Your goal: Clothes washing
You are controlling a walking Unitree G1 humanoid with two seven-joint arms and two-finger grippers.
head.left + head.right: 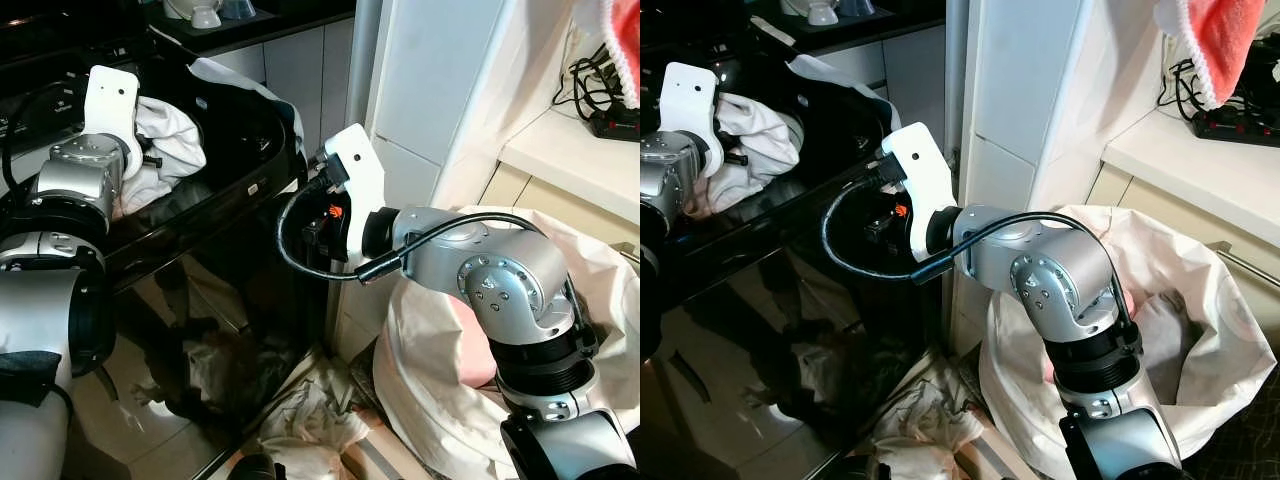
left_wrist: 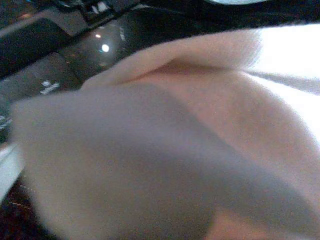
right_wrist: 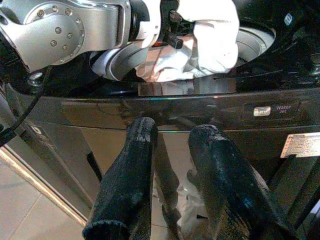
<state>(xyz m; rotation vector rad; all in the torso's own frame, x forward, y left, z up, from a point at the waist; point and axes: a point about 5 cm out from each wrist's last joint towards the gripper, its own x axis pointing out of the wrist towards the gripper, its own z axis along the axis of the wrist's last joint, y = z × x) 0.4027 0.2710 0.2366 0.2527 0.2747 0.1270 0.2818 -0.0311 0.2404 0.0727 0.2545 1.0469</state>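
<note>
**A:** The left gripper point(image 3: 172, 32) is clamped on the white garment point(image 1: 165, 140), held over the open drum point(image 3: 255, 37) of the black top-loading washing machine point(image 1: 210, 270). What makes this step go well?

**B:** I'd lower the bundle well inside the drum before letting go, so no fabric drapes over the rim.

**A:** And the right gripper point(image 3: 175, 185)?

**B:** Its fingers stand apart, empty, near the machine's front panel. Probably best kept clear. More clothes wait in the laundry bag point(image 1: 1200, 330) and on the floor point(image 1: 310, 420).
</note>
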